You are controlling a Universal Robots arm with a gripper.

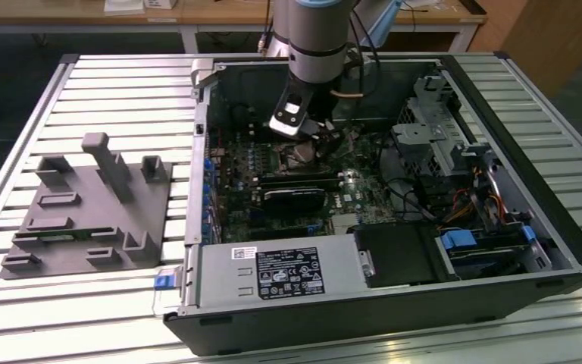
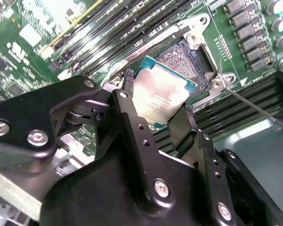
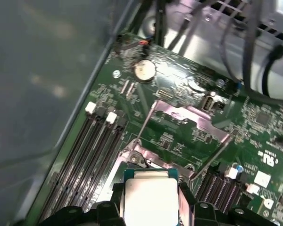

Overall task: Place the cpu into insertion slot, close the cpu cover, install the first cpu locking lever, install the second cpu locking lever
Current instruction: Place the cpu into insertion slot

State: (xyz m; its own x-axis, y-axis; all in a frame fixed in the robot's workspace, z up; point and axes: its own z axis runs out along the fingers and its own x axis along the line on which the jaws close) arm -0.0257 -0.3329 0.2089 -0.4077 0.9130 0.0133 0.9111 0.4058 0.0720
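Gripper clamped on the cpu by its edges, holding it flat over the open insertion slot. The cpu cover stands tipped back, leaving the way clear.

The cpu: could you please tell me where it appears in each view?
Exterior view: visible at the gripper's fingertips, by the insertion slot.
Second wrist view: the cpu held in the gripper, over that slot.
First wrist view: the cpu, gripper-held.
Shared landmark: the black memory slots.

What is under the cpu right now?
The open insertion slot, its dark contact field partly visible past the cpu held in the gripper. The rest is hidden by the cpu.
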